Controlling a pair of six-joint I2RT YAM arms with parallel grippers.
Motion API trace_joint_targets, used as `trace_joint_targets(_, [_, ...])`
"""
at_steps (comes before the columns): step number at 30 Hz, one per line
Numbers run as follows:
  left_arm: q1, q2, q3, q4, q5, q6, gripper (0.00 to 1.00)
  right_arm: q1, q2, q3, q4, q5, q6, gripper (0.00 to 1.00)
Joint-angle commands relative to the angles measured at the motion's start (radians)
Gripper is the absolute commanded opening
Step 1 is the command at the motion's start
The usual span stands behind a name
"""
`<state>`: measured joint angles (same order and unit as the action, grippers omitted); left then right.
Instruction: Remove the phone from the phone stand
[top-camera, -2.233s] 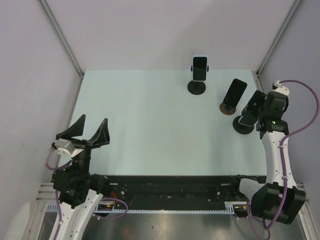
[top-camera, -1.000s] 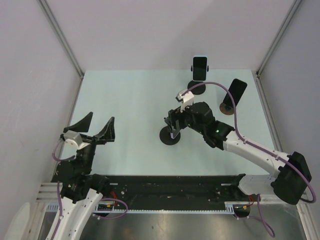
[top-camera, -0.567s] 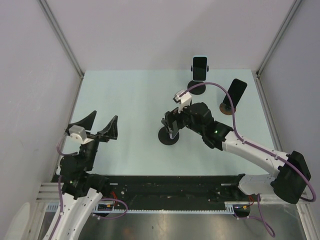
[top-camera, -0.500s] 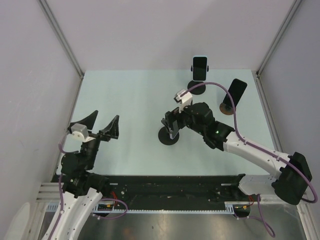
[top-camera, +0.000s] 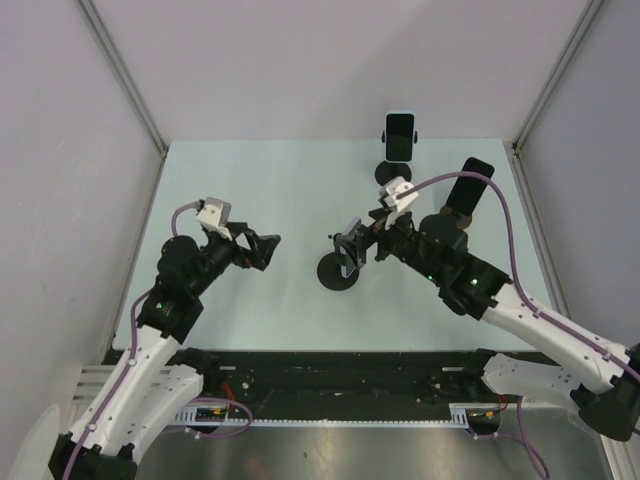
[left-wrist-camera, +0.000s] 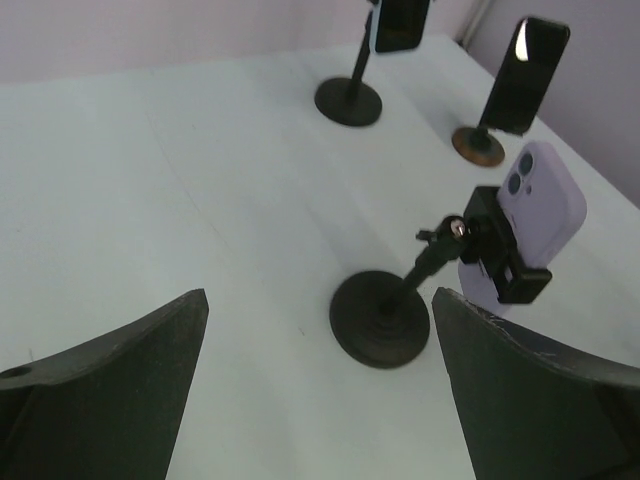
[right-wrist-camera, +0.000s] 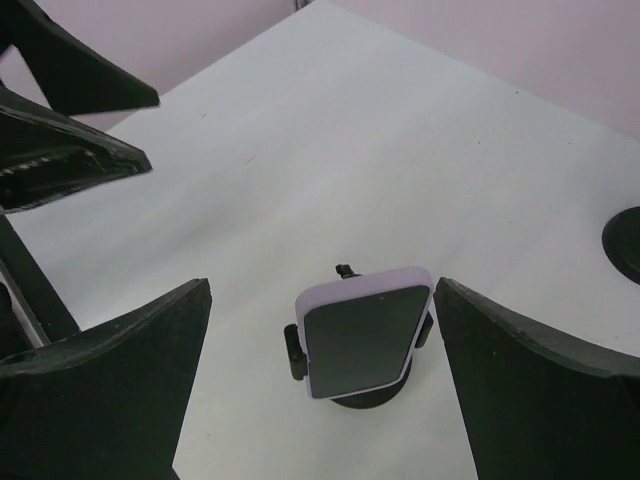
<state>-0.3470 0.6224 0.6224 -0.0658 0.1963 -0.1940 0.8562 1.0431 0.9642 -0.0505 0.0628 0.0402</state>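
A phone in a lilac case (right-wrist-camera: 362, 335) sits clamped in a black phone stand (right-wrist-camera: 296, 350) with a round base (top-camera: 335, 275) near the table's middle. My right gripper (right-wrist-camera: 322, 283) is open, its fingers (right-wrist-camera: 520, 380) standing either side of the phone without touching it. In the left wrist view the phone (left-wrist-camera: 540, 212) shows its back, and the stand's base (left-wrist-camera: 380, 320) lies ahead of my open left gripper (left-wrist-camera: 318, 294), which holds nothing. From above, the left gripper (top-camera: 262, 250) is just left of the stand and the right gripper (top-camera: 352, 243) hangs over it.
Two more stands are at the back right. One is black (top-camera: 393, 172) and holds a phone in a pale case (top-camera: 400, 135). The other has a brown base (top-camera: 455, 215) and holds a dark phone (top-camera: 470, 185). Walls enclose the table on three sides.
The right gripper has let go of the stand, opened wide and drawn back a little. My left arm has swung in from the near left toward the stand, still open.
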Motion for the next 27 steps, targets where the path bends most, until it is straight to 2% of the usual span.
trace_joint_targets(1, [-0.006, 0.042, 0.062, -0.068, 0.132, -0.038, 1.0, 0.003, -0.126, -0.048, -0.003, 0.048, 0.03, 1.0])
trace_joint_targets(5, [-0.01, 0.06, 0.059, -0.069, 0.143, -0.068, 1.0, 0.001, -0.184, -0.117, 0.023, 0.04, 0.053, 1.0])
trace_joint_targets(10, [-0.05, 0.092, 0.066, -0.068, 0.167, -0.107, 1.0, 0.0, -0.216, -0.211, 0.141, 0.003, 0.069, 1.0])
trace_joint_targets(15, [-0.115, 0.073, 0.051, -0.066, 0.089, -0.125, 1.0, -0.009, -0.158, -0.255, 0.268, -0.001, 0.03, 0.99])
trace_joint_targets(27, [-0.218, 0.074, 0.008, -0.049, 0.0, -0.131, 1.0, -0.146, -0.022, -0.289, 0.46, -0.19, -0.01, 1.0])
